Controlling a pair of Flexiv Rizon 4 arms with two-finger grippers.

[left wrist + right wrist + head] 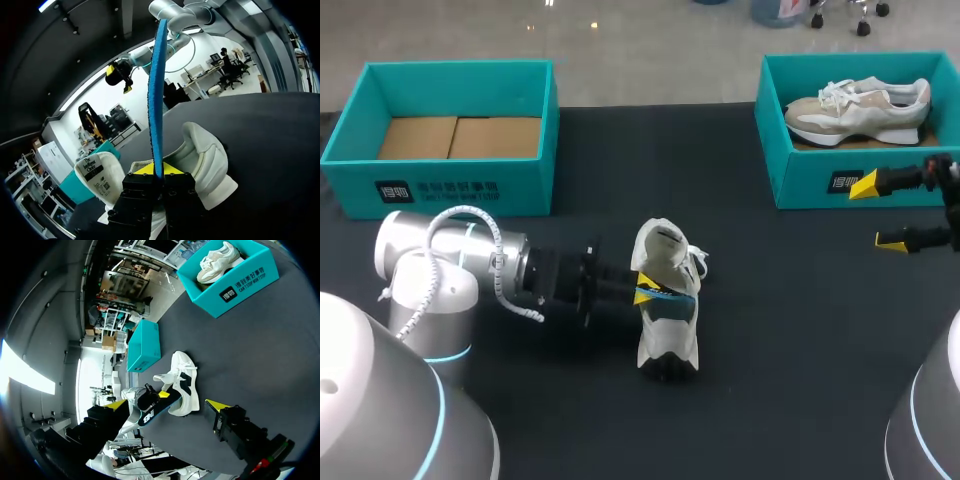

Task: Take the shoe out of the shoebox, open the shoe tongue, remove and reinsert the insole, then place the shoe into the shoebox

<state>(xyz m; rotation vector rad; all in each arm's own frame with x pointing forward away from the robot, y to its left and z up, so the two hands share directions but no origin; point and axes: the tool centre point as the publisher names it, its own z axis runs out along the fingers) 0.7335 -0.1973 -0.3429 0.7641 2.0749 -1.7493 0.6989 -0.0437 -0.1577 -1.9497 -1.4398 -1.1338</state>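
A white shoe (pixel 665 320) with dark panels lies on the black table near the middle, tongue (pixel 658 245) pulled open. My left gripper (pixel 642 293) is shut on the blue insole (pixel 672 293), held on edge just over the shoe's opening. In the left wrist view the insole (pixel 156 90) rises from between the yellow tips (pixel 159 168), above the shoe (pixel 205 160). My right gripper (pixel 878 212) hangs open at the table's right, well apart from the shoe. From the right wrist view, the shoe (pixel 186 382) and insole (pixel 152 410) lie ahead of its open gripper (pixel 167 406).
A teal shoebox (pixel 360 120) with a bare cardboard floor stands at the back left. A second teal shoebox (pixel 775 150) at the back right holds another pale shoe (pixel 860 108), just behind my right gripper.
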